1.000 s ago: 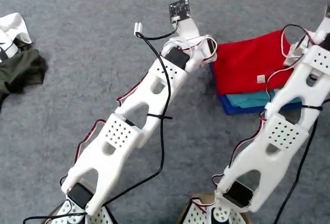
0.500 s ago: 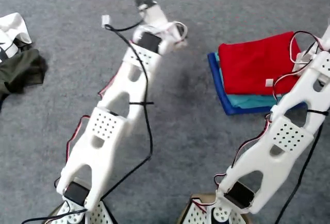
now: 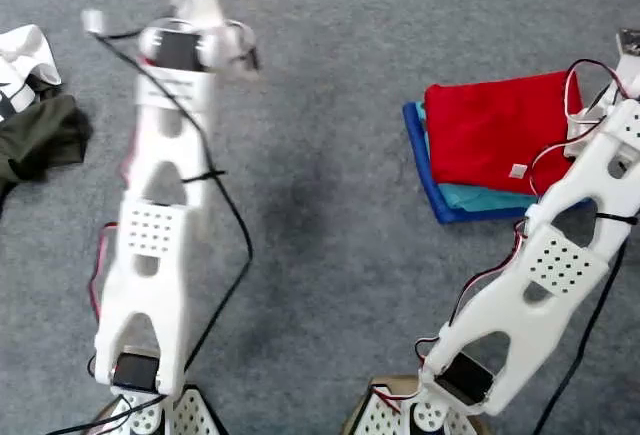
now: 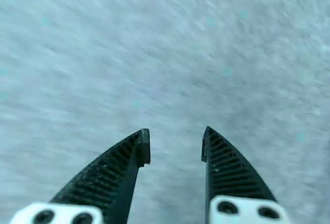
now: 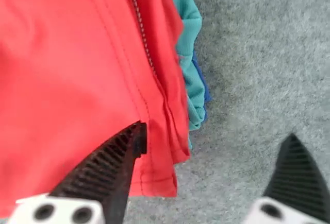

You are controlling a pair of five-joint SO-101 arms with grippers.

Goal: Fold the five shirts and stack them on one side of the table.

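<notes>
The left hand (image 4: 175, 147) hangs part open and empty over bare grey bench (image 3: 330, 205), well apart from the red shirt (image 3: 495, 125). The right hand (image 5: 215, 139) gapes wide at a corner of the red shirt, which lies folded on a teal shirt (image 3: 480, 197) and a blue shirt (image 3: 418, 150). Well apart from the red shirt lie a crumpled white shirt (image 3: 25, 55) and a dark shirt (image 3: 40, 135). They are likely light and limp, best pinched at a hem.

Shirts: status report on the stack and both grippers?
Left gripper open over bare table. Right gripper open at stack edge. Stack three high, red on top. Dark shirt, white shirt unfolded.
</notes>
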